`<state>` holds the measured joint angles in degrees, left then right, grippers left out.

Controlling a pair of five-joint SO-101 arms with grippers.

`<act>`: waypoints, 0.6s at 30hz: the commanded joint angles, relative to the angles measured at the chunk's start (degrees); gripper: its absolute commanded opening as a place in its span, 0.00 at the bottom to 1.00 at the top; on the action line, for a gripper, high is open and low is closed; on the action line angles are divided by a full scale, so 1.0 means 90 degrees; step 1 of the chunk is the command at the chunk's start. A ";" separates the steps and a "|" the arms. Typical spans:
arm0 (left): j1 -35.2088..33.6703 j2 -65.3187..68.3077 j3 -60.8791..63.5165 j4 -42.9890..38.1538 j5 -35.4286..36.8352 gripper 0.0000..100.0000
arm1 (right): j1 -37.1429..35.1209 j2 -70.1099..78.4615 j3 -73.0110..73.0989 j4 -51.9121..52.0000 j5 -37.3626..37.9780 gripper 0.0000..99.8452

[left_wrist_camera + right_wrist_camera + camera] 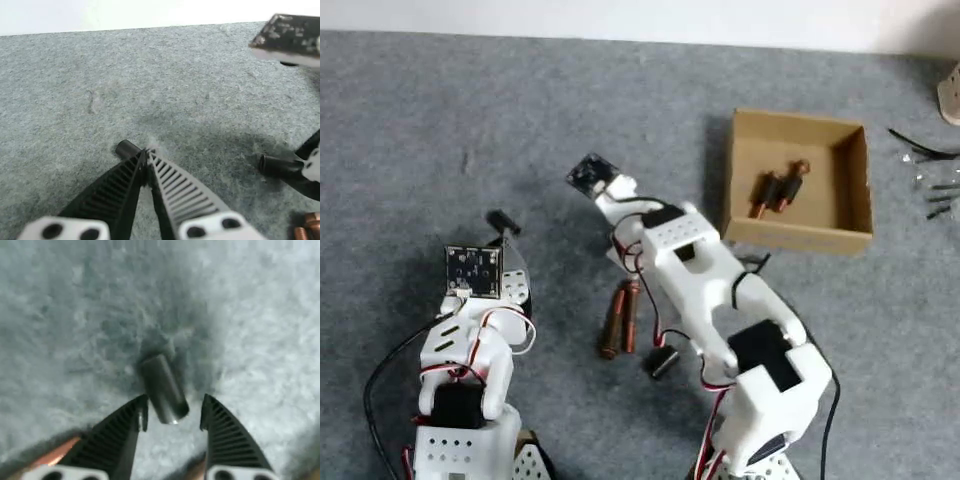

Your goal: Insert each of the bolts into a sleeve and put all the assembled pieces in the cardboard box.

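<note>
A: Table and free room?
B: Grey felt table. Its far edge runs along a white strip. The far left is the big open patch. There is an open lane between the arms and one between the right arm and the box. Loose wires lie at the right edge.

A: Arms?
B: The right arm slants from near right toward the middle. The left arm is near left and points away.

A: Box?
B: Cardboard box, far right, open top, square to the table edge. Two assembled pieces lie inside side by side, touching. Their long axes run near-left to far-right, with one copper head at the far-right end.

A: Bolts?
B: Two bare bolts lie side by side on the felt, just left of the right arm. Their long axes run near to far, with the far ends leaning slightly right.

A: Sleeves?
B: A spare sleeve lies tilted, near the bolts' near ends and just beside the right arm. A mid sleeve lies flat, its axis running out from between the fingers. A tip sleeve points far-left, away from the left arm.

A: Pincers?
B: The right gripper is spread wider than the mid sleeve and straddles one end, with a gap on both sides. It holds nothing. The left gripper has its tips together. The tip sleeve pokes out right at the tip, partly behind one finger. Can't tell if it's pinched.
</note>
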<state>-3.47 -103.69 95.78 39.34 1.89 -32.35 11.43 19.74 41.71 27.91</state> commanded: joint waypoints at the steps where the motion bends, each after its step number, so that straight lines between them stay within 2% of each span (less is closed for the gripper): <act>1: 0.0063 -0.0063 0.0034 -0.0283 -0.0039 0.01 | -0.0181 -0.0015 -0.0317 0.0044 0.0254 0.16; 7: 0.0063 -0.0063 0.0122 -0.0410 -0.0039 0.01 | -0.0220 0.0093 -0.0308 0.0034 0.0430 0.16; 16: 0.0063 -0.0063 0.0122 -0.0410 -0.0039 0.01 | -0.0112 0.1226 -0.0532 0.0054 0.0430 0.16; 18: 0.0063 -0.0063 0.0132 -0.0410 -0.0039 0.01 | -0.0093 0.1255 -0.0571 0.0063 0.0400 0.12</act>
<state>-3.47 -103.69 96.04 36.88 1.89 -33.58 21.10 16.04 41.98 31.25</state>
